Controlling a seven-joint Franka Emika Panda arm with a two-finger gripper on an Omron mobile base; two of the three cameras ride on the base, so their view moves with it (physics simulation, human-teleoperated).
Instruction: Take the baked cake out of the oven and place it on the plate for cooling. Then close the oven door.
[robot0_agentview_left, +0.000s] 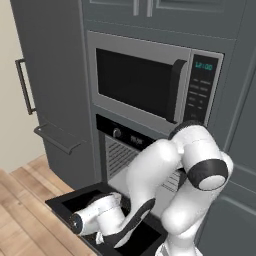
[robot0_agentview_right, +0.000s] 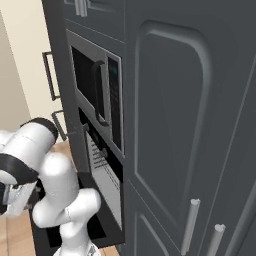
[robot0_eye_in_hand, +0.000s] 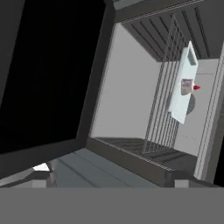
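The black oven (robot0_agentview_left: 118, 134) sits under the microwave with its knob and small display showing. Its oven door (robot0_agentview_left: 67, 201) lies folded down flat, and my hand hangs low over it. In the hand view, which is rolled, the dark door glass (robot0_eye_in_hand: 43, 74) is at the left. My gripper (robot0_eye_in_hand: 111, 177) is open with nothing between its tips, facing the grey cavity and its wire rack (robot0_eye_in_hand: 161, 109). On the rack lies a pale tray (robot0_eye_in_hand: 184, 98) bearing a small brownish patch (robot0_eye_in_hand: 187, 86) with a red bit beside it. It is too small to tell if this is the baked cake. The plate is out of view.
The grey-framed microwave (robot0_agentview_left: 145, 80) with a vertical dark handle is directly above the oven. Tall grey cabinets flank the column, with a bar handle (robot0_agentview_left: 56, 137) jutting out at left and panel doors (robot0_agentview_right: 190, 125) at right. Wooden floor (robot0_agentview_left: 25, 210) lies to the left of the open door.
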